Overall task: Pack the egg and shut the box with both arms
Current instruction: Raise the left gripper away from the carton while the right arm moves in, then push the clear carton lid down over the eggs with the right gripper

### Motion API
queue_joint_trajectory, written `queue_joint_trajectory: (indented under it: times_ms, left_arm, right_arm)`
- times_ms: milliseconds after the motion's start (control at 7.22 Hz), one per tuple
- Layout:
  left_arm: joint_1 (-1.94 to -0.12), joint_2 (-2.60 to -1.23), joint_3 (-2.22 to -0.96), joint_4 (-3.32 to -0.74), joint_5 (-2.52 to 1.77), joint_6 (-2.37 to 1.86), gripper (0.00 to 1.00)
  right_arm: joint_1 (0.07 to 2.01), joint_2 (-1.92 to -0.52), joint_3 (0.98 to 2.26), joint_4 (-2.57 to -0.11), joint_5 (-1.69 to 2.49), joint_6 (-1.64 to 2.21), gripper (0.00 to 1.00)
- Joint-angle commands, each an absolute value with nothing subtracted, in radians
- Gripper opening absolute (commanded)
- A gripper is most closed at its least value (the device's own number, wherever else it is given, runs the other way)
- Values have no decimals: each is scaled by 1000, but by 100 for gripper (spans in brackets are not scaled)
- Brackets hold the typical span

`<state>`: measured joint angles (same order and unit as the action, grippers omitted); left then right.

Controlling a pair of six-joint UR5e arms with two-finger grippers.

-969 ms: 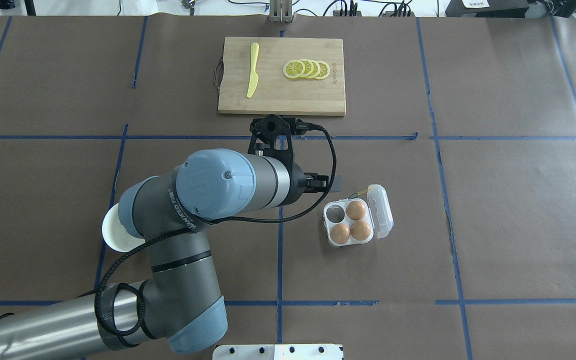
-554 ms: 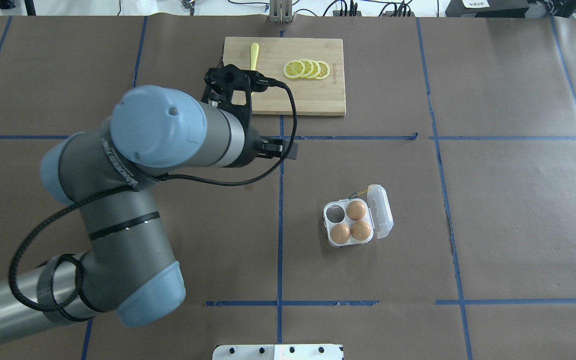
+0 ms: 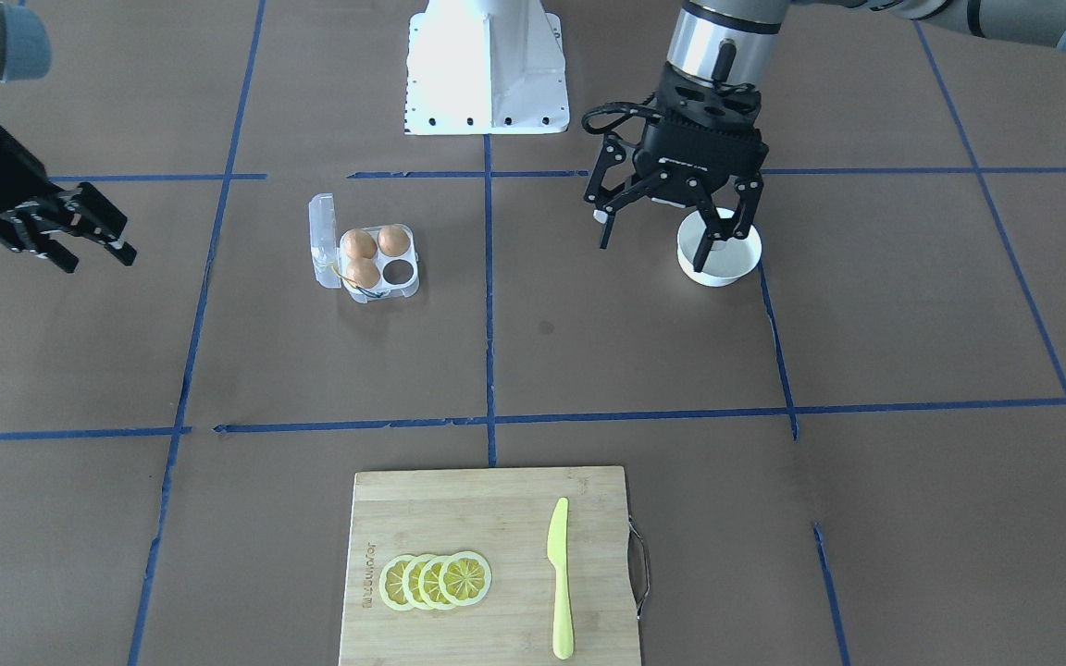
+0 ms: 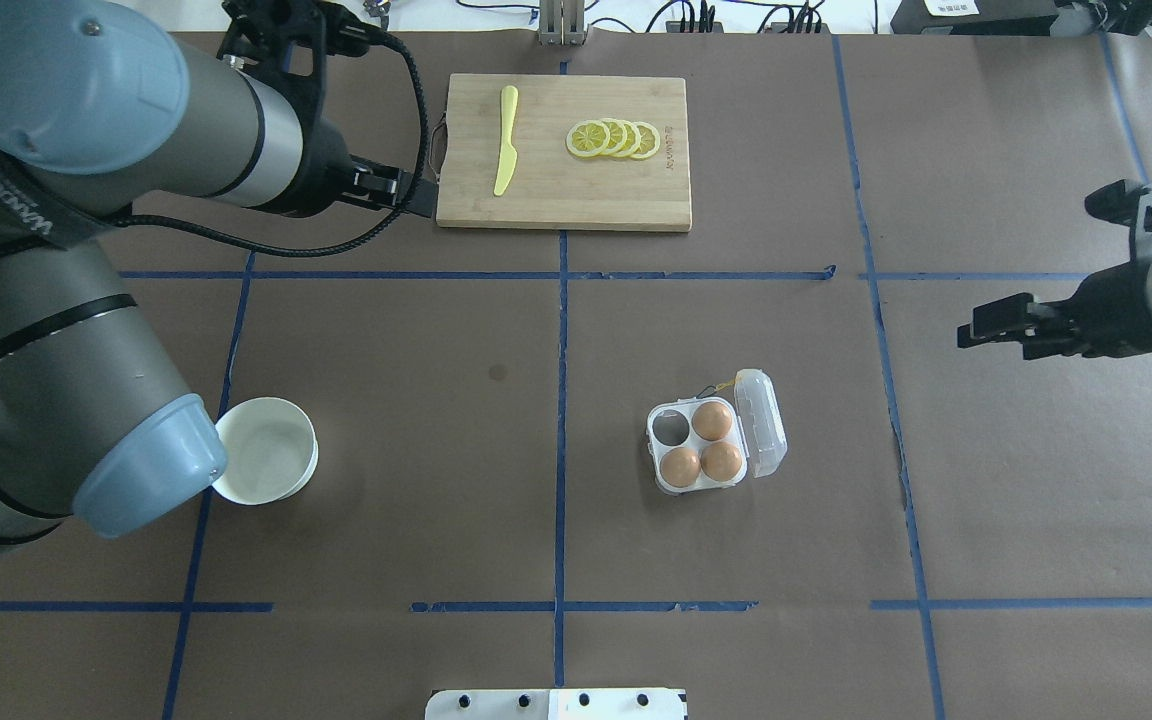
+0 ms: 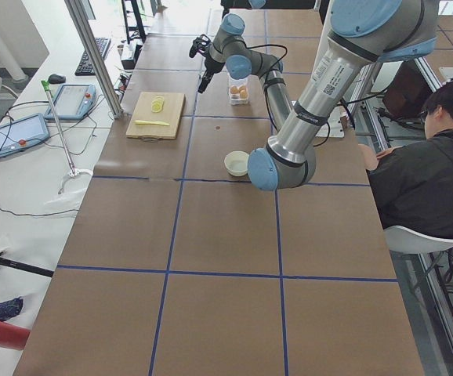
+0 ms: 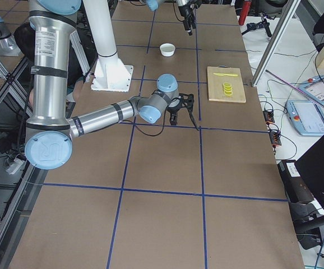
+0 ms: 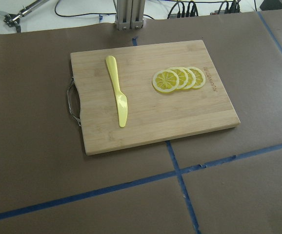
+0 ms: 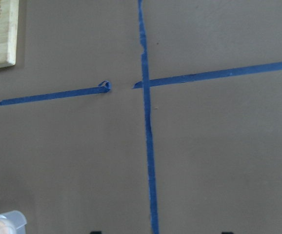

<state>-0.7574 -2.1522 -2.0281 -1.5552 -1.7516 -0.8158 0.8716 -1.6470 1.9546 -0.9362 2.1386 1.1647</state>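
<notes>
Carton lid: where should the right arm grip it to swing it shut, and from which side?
Grip the lid by its free long edge, away from the cups, coming from the robot's right. It stands open on that side of the box, hinged to the tray, so the right gripper likely meets that edge first.

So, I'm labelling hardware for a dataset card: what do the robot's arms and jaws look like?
Both the left arm and right arm are silver-grey tubes with light-blue joint caps. The left one carries white lettering, a black band and a loose black cable running to its wrist. The jaws are black, open-frame linkages.
</notes>
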Motion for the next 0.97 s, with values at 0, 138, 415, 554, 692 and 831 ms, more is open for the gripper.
queue_joint_trajectory:
  times_ms: [0, 138, 415, 554, 692, 831]
  left_arm:
    - [-840, -2068, -2091, -1542, -1753, -663, 100]
    - [-874, -2056, -2091, -1542, -1755, -600, 100]
    - [-902, -2042, -2091, -1542, -1756, -565, 100]
    - [-902, -2042, -2091, -1542, -1758, -565, 100]
    - [-902, -2042, -2091, -1542, -1772, -565, 100]
    - [-903, -2042, -2092, -1542, -1776, -565, 100]
  right_arm:
    - [746, -1606, 1954, -894, 2077, 1256, 3]
    - [723, -1605, 1954, -894, 2077, 1256, 0]
    - [684, -1547, 1950, -903, 2080, 1259, 0]
    - [663, -1543, 1947, -904, 2079, 1259, 0]
    - [647, -1520, 1944, -904, 2079, 1259, 0]
    - [626, -1490, 1936, -905, 2077, 1259, 0]
